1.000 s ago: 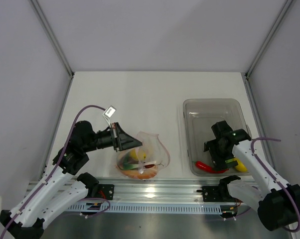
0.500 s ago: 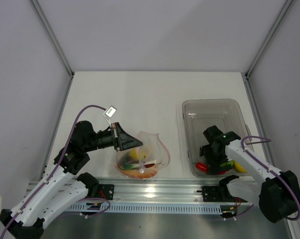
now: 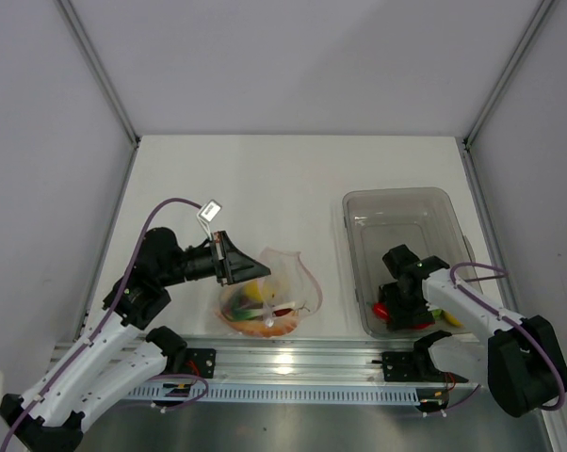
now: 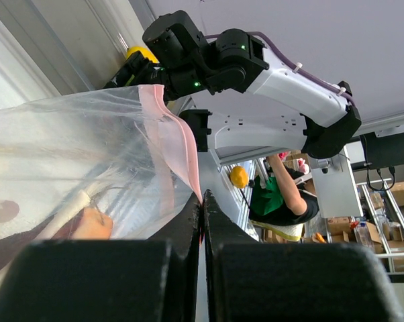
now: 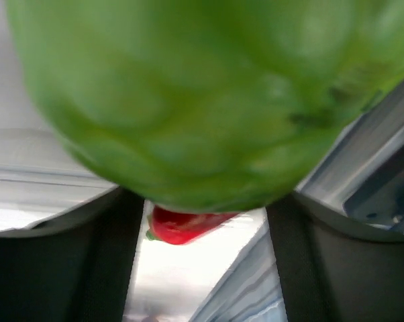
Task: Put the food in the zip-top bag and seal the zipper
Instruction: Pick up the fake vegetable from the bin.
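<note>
The zip-top bag (image 3: 291,281) lies at the near table edge with several toy foods inside, among them a yellow fruit (image 3: 252,294). My left gripper (image 3: 262,274) is shut on the bag's mouth. In the left wrist view its closed tips (image 4: 202,206) pinch the pink zipper (image 4: 182,151). My right gripper (image 3: 397,305) is down in the clear bin (image 3: 396,202). In the right wrist view a green round fruit (image 5: 202,87) fills the gap between its jaws (image 5: 203,201), which are still closing on it. A red chili (image 5: 185,225) lies just beyond.
In the bin the red chili (image 3: 381,310) shows to the left of the right gripper and a yellow fruit (image 3: 452,320) to its right. An aluminium rail (image 3: 293,358) runs along the near edge. White walls close in the table on three sides.
My right gripper has slid left and toward the bin's near end, dropped onto the green fruit, and its jaws have narrowed round it. The left gripper and bag have not moved.
</note>
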`<state>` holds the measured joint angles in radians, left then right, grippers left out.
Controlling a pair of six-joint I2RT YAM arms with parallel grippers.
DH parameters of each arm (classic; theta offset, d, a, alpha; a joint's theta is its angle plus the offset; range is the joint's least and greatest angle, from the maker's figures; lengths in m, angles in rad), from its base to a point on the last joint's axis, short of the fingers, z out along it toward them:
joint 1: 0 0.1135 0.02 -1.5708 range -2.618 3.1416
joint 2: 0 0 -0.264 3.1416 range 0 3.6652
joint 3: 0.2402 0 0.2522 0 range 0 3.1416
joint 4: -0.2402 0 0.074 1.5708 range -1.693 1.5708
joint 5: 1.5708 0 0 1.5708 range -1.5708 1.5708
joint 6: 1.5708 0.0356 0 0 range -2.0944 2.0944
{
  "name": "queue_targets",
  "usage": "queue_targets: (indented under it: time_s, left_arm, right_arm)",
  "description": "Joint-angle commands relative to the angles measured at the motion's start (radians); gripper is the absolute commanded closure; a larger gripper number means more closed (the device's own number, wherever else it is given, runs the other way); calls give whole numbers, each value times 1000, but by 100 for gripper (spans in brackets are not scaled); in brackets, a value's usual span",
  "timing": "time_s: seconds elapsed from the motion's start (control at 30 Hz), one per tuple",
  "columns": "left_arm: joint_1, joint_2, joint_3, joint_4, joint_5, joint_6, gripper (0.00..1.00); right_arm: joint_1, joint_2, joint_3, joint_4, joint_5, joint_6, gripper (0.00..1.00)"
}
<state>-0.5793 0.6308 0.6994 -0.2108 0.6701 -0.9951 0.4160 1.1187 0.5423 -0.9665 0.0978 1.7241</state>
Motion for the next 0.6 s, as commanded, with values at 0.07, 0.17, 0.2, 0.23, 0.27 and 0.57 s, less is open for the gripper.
queue_targets:
  time_s: [0.07,0.17,0.2,0.23,0.27,0.57]
  left_arm:
    - [10,4,3,36,20,-13,99]
    - [12,3,5,31,16,-11,99]
    - [12,3,14,28,16,-10,99]
    - [10,3,3,25,14,-8,99]
    - [12,3,2,25,13,-10,99]
    - [12,-9,2,22,-21,-13,99]
  right_arm:
    - [3,23,-2,41,46,19,40]
    - [4,21,-1,48,51,15,55]
    - [3,20,2,49,48,14,64]
    - [4,15,4,52,46,12,69]
    - [6,13,13,52,40,11,74]
    - [50,-40,171,-38,82,-24,100]
